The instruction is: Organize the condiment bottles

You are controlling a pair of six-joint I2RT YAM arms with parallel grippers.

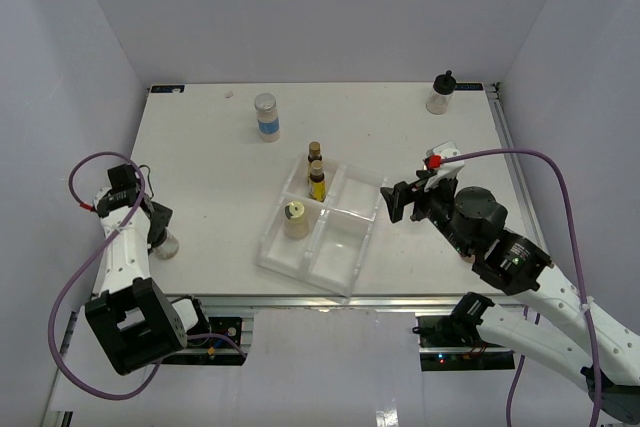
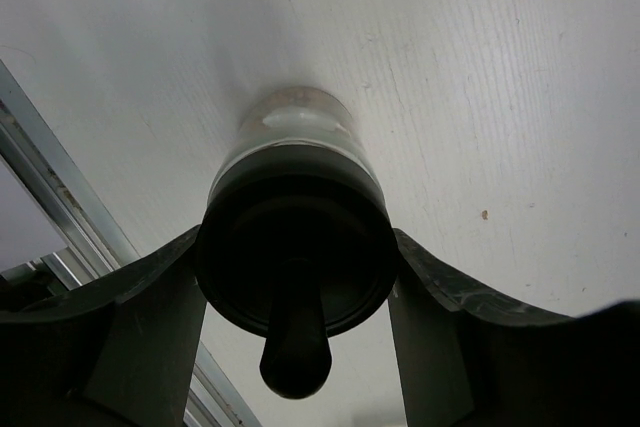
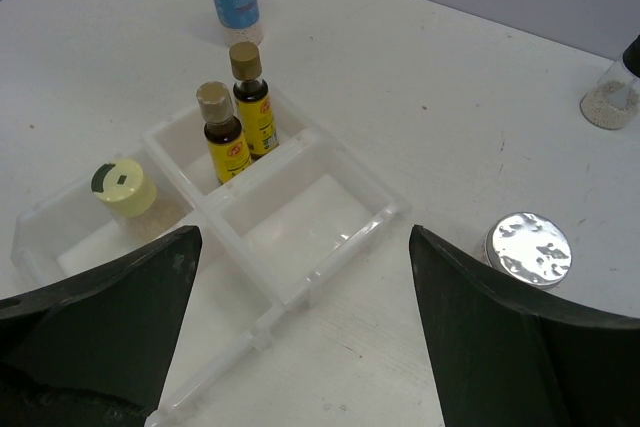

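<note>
Between the left jaws, the black-capped jar has a matt plastic cap. Ahead of the right jaws, the tray is clear glossy plastic; the silver lid beside them gleams, crinkled.

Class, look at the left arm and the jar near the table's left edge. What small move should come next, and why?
Probably lift the jar a little with the left gripper. Its jaws flank the black cap closely, seemingly at contact, and the jar stands on the table, well apart from the tray.
</note>
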